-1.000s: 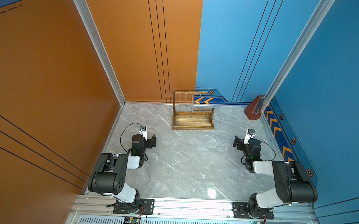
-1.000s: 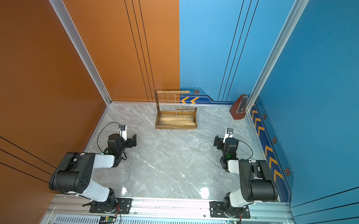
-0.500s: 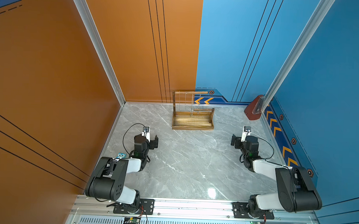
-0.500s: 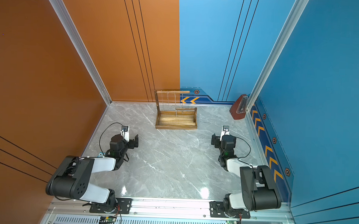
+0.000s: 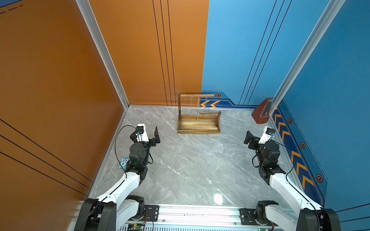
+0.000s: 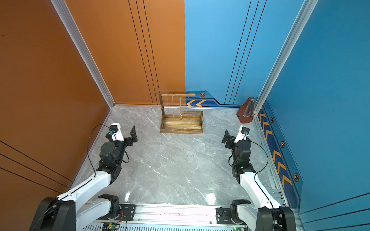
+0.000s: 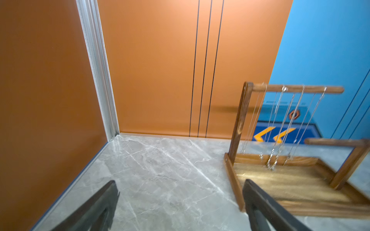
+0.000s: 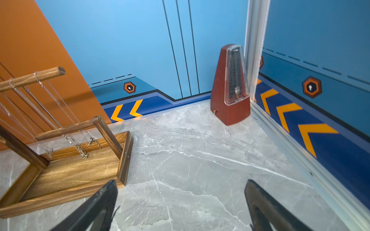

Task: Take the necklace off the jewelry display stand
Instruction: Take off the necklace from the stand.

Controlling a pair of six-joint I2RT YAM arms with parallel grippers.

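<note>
clearly, left gripper (image 7: 180, 182) and right gripper (image 8: 180, 181) are held open, empty, well apart from the stand (image 5: 198, 132); one necklace (image 7: 288, 124), hung on the crossbar (image 7: 296, 89), should be slid off its free end.

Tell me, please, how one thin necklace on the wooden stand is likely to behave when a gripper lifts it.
The necklaces hang as fine straight chains from the long crossbar, so one is probably floppy and very light, and may swing. Being so thin, it might slip from a loose grasp. Several hang close together, so neighbours could tangle.
</note>
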